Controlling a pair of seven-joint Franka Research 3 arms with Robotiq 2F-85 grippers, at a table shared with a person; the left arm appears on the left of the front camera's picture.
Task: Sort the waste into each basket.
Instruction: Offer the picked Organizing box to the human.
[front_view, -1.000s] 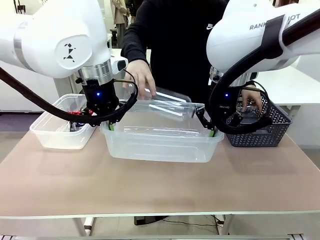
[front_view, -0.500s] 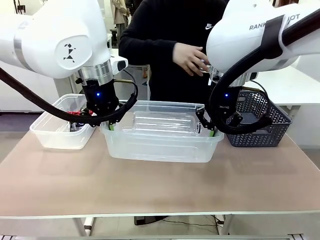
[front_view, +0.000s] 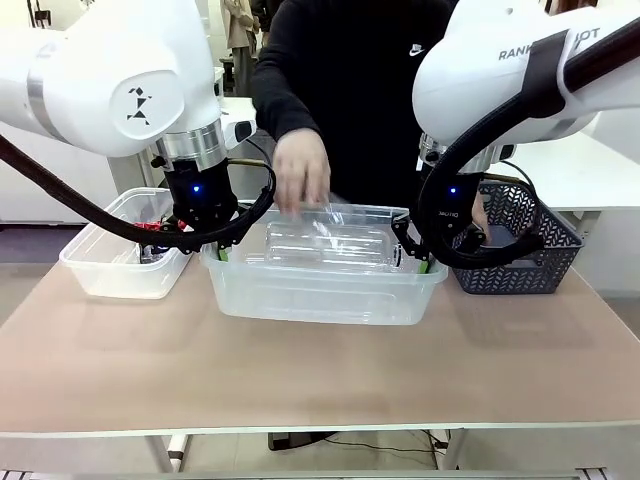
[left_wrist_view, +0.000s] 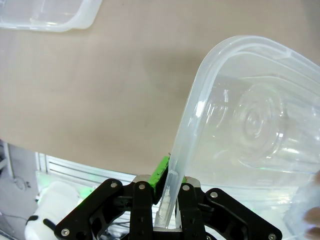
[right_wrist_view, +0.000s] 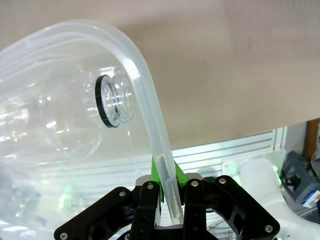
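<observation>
Rims at the two ends of the large clear basket are clamped. The left gripper is closed tight on the lip at one end, and the right gripper is closed tight on the lip at the other, so the basket is held between the two. In each wrist view the thin rim is seen pinched between the green pads. Whether the basket is resting on the bench or is just lifted off it cannot be told.

Inside the basket, just ahead of the right gripper, a clear bottle is seen lying on its side with its neck uncapped. A round bottle base is seen through the wall ahead of the left gripper. Whether it belongs to the same bottle cannot be told.

A person's hand is held above the basket between the grippers, fingers down on clear plastic at the far rim.

To the outer side of the left gripper, a smaller clear basket is placed, with red wrappers in it. To the outer side of the right gripper, a dark mesh basket is placed.
</observation>
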